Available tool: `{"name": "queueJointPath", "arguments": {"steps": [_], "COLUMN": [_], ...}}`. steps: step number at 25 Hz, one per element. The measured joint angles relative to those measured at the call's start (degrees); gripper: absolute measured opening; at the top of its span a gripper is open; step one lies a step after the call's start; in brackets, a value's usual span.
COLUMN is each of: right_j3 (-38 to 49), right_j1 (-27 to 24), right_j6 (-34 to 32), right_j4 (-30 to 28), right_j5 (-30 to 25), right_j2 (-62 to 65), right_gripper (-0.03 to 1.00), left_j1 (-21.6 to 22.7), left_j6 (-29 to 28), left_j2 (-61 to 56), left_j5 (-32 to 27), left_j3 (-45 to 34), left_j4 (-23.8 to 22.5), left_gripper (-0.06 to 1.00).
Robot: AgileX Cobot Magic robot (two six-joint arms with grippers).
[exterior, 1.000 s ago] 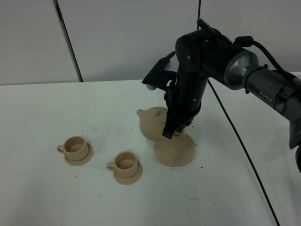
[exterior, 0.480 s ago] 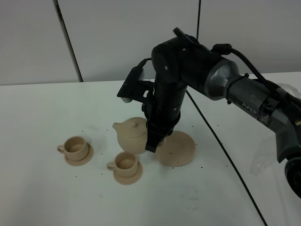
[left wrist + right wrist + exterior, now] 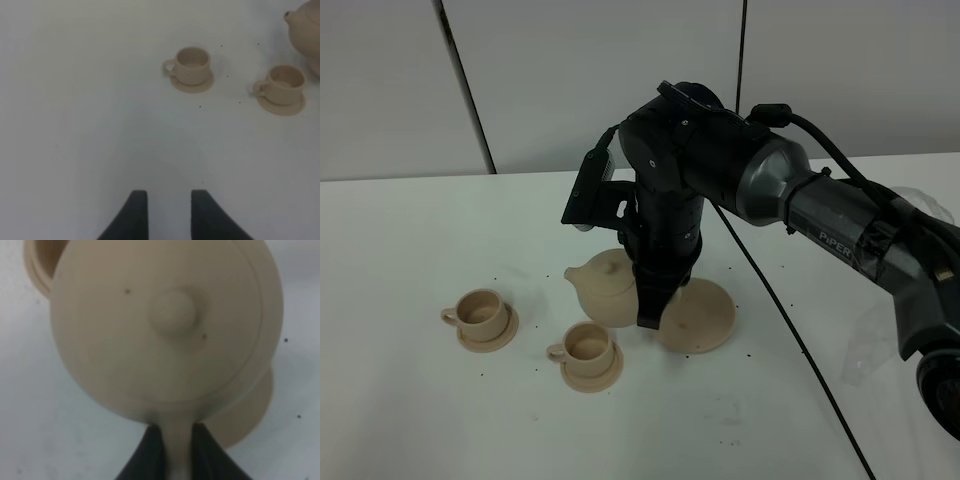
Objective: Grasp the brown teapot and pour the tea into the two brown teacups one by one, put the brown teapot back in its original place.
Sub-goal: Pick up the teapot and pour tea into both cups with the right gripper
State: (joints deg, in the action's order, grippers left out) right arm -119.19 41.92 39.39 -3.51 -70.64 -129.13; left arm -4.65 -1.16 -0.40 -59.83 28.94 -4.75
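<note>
Firmly, my right gripper pinches the brown teapot by its handle (upright) mid-frame, just left of its saucer, above the nearer teacup; my left gripper gapes empty.

We see a pale tan teapot, a tan cup, a second tan cup, a white dark-speckled table, a black arm.

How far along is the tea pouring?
Done: right pincer shut on the handle of the teapot, which is off the big saucer. In hand: teapot held upright beside the near cup. Left: pour into it and the left cup, then return the teapot to the saucer.
</note>
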Motion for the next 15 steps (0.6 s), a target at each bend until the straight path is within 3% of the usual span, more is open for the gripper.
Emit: {"name": "queueJointPath", "arguments": {"steps": [15], "right_j3": [0.7], "right_j1": [1.1], "right_j6": [1.5], "right_j4": [-6.5], "right_j5": [0.1], "right_j2": [0.1], "right_gripper": [0.09], "left_j1": [0.0], "left_j6": [0.0], "left_j2": [0.0], "left_j5": [0.0], "left_j3": [0.0], "left_j4": [0.0], "left_gripper": [0.28]}}
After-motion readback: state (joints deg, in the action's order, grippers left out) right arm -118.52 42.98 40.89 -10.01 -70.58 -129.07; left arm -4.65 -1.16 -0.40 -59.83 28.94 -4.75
